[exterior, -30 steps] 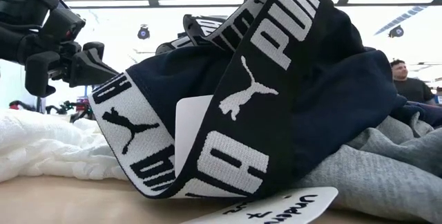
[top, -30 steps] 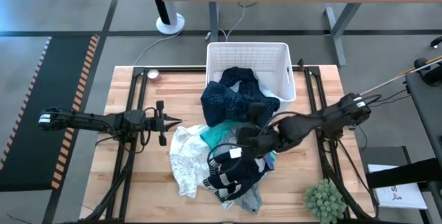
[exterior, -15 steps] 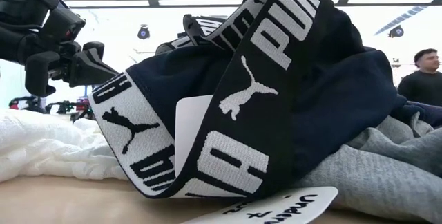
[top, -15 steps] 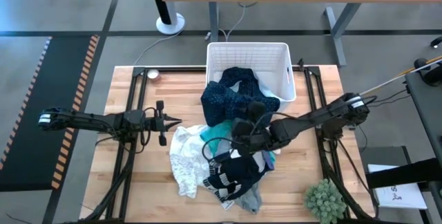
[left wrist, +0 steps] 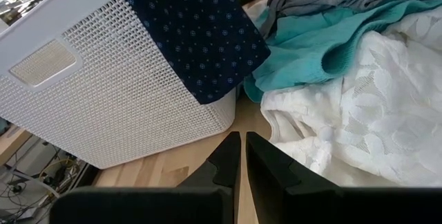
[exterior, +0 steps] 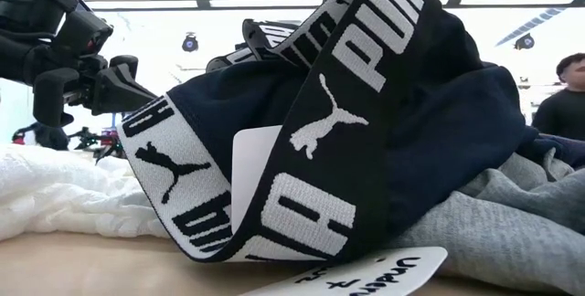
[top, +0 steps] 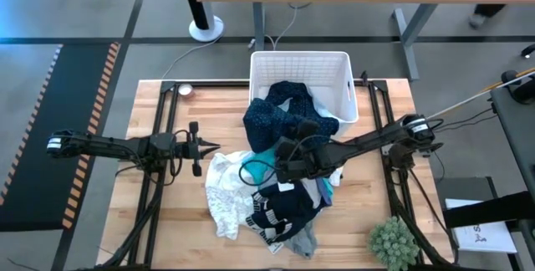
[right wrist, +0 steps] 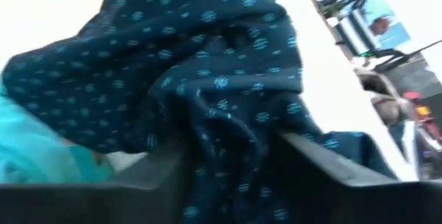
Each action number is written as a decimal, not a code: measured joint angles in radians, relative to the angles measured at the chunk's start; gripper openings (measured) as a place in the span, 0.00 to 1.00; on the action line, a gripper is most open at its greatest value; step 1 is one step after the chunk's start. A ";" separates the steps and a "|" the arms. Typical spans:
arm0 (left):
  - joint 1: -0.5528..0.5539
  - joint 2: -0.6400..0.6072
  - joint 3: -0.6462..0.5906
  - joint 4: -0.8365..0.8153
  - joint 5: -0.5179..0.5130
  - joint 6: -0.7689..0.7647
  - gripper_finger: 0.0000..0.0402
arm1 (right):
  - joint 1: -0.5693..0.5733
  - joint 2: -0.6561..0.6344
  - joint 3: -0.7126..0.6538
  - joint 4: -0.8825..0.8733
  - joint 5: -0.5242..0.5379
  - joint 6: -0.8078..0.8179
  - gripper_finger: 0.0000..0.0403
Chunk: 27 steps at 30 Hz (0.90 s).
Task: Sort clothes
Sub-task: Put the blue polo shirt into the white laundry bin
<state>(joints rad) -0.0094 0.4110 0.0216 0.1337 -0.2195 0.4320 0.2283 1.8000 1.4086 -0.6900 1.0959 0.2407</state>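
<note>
The clothes lie heaped mid-table. A navy patterned garment [top: 280, 114] hangs over the front wall of the white bin [top: 334, 66]. In front of it lie a turquoise piece [top: 257, 162], a white lacy one [top: 221, 191], a black one with white stripes [top: 280, 212] and a grey one [top: 305, 242]. My right gripper [top: 282, 155] is open at the navy garment's lower part [right wrist: 228, 113], one finger [right wrist: 324, 158] on each side of a fold. My left gripper [top: 216, 145] waits shut at the table's left, short of the white lacy cloth [left wrist: 359, 113]. My right gripper comes nearly level from the table's right, slanting a little down, and its fingers stand on either side of a hanging fold of the navy garment [right wrist: 242, 148]. Whether they touch the cloth, I cannot tell.
A small green plant [top: 393, 242] stands at the near right corner. A paper tag [exterior: 366, 273] lies by the black waistband [exterior: 320, 150] at the near edge. Bare wood shows at the table's left [top: 167, 212]. A person [exterior: 562, 95] stands in the room behind.
My right gripper has moved from above the black striped garment toward the far-left and down, to the navy garment hanging at the bin's front, tipping closer to level on the way. The clothes lie as before.
</note>
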 joint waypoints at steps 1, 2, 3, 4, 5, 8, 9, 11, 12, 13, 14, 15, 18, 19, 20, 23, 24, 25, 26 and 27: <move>0.000 0.000 0.000 0.000 0.000 0.000 0.03 | 0.000 0.000 0.000 0.000 0.006 -0.013 0.33; 0.000 0.000 0.000 0.000 0.000 0.000 0.03 | 0.000 -0.001 0.000 0.000 0.006 -0.025 0.23; 0.000 0.000 0.000 0.000 0.000 0.000 0.03 | 0.000 -0.002 0.000 0.000 0.005 -0.037 0.13; 0.000 0.000 0.000 0.000 0.000 0.000 0.03 | 0.000 -0.005 0.000 0.000 0.005 -0.055 0.07; 0.000 0.000 0.000 0.000 0.000 0.000 0.03 | 0.000 -0.009 0.004 -0.004 0.005 -0.075 0.04; 0.000 0.000 0.000 0.000 0.000 0.000 0.03 | 0.000 -0.025 0.039 -0.008 0.004 -0.099 0.04; 0.000 0.000 0.000 0.000 0.000 0.000 0.03 | 0.000 -0.033 0.054 -0.009 0.005 -0.114 0.03; 0.000 0.000 0.000 0.000 0.000 0.000 0.03 | 0.000 -0.055 0.085 -0.009 0.005 -0.157 0.01; 0.000 0.000 0.000 0.001 0.000 0.000 0.03 | 0.000 -0.062 0.105 -0.007 0.006 -0.173 0.01; 0.000 0.000 0.000 0.001 0.000 0.000 0.03 | 0.000 -0.073 0.124 -0.005 0.007 -0.190 0.01; 0.000 0.000 0.000 0.001 0.000 0.000 0.03 | 0.000 -0.086 0.139 -0.008 0.005 -0.214 0.01; 0.000 0.000 0.000 0.001 0.000 0.000 0.03 | -0.001 -0.095 0.159 -0.011 0.005 -0.238 0.00; 0.000 0.000 0.000 0.001 0.000 0.000 0.03 | -0.014 -0.130 0.210 0.000 0.005 -0.320 0.00; 0.000 0.000 0.000 0.001 0.000 0.000 0.03 | -0.022 -0.136 0.227 0.014 0.006 -0.350 0.00; 0.000 0.000 0.000 0.001 0.000 0.000 0.03 | -0.032 -0.145 0.244 0.028 0.006 -0.374 0.00; 0.000 0.000 0.000 0.001 0.000 0.000 0.03 | -0.064 -0.163 0.300 0.028 0.004 -0.447 0.00; 0.000 0.000 0.000 0.001 0.000 0.000 0.03 | -0.077 -0.169 0.321 0.027 0.004 -0.473 0.00; 0.000 0.000 0.000 0.001 0.000 0.000 0.03 | -0.090 -0.174 0.344 0.023 0.001 -0.500 0.00; 0.000 0.000 0.000 0.000 0.000 0.000 0.03 | -0.104 -0.179 0.369 0.028 -0.007 -0.524 0.00; 0.000 0.000 0.000 0.001 0.000 0.000 0.03 | -0.119 -0.184 0.393 0.029 -0.021 -0.548 0.00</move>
<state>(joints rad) -0.0097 0.4110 0.0216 0.1345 -0.2199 0.4320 0.1095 1.6161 1.8020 -0.6614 1.0751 -0.3077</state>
